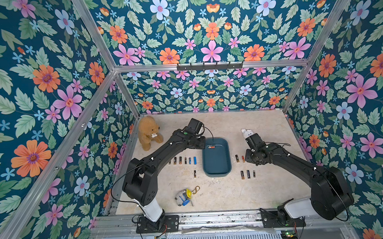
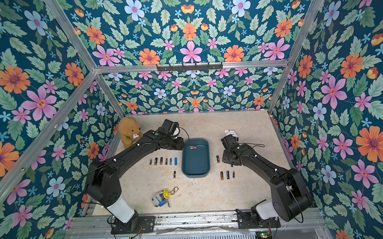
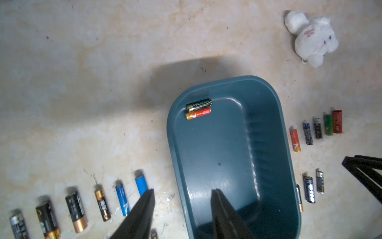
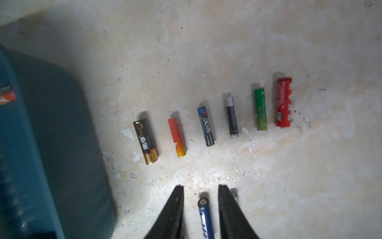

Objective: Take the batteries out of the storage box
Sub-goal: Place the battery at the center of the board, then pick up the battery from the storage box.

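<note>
1. In both top views the box point(image 1: 216, 174) point(image 2: 195, 174) sits central, long axis near-far. A pair point(image 1: 211, 147) point(image 2: 193, 147) of batteries lies crosswise at its far-left corner. Rows point(image 1: 180, 160) point(image 2: 161, 161) flank it, pointing near-far.
2. Left wrist: the left gripper point(image 3: 183, 189) hangs spread above the box's left wall. The pair point(image 3: 198, 109) touch, hugging the far wall, with open floor nearward.
3. Right wrist: the right gripper point(image 4: 201, 186) is spread around a blue battery point(image 4: 203, 215) lying near-far, gaps either side.

Top views bright and even, wrist views dimmer — broad soft shadow on the tabletop point(image 3: 82, 82), storage box point(image 4: 51, 134) blurred close up.
</note>
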`<action>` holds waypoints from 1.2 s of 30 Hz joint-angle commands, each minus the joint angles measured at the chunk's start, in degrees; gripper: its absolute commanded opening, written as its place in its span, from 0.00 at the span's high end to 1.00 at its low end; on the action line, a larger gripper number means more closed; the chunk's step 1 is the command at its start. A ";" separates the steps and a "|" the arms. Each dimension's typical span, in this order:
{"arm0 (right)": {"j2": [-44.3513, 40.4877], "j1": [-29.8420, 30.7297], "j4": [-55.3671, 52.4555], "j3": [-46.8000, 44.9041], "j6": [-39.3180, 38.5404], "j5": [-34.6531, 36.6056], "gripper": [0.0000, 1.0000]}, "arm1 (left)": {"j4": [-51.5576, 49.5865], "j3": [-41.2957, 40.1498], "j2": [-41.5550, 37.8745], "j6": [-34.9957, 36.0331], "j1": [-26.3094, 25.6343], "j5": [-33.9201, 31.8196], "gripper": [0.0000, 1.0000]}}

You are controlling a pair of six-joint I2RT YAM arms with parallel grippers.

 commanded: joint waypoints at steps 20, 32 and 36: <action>4.54 -3.42 2.42 5.30 -4.40 -4.06 0.64 | 4.71 9.34 15.78 17.96 -5.26 -1.98 0.49; 5.19 -5.54 2.88 5.78 -5.87 -5.22 0.63 | 6.97 8.78 19.27 21.79 -5.34 -3.12 0.50; 5.50 -5.97 3.35 5.32 -6.07 -5.75 0.63 | 7.56 8.13 19.98 22.42 -5.38 -3.59 0.50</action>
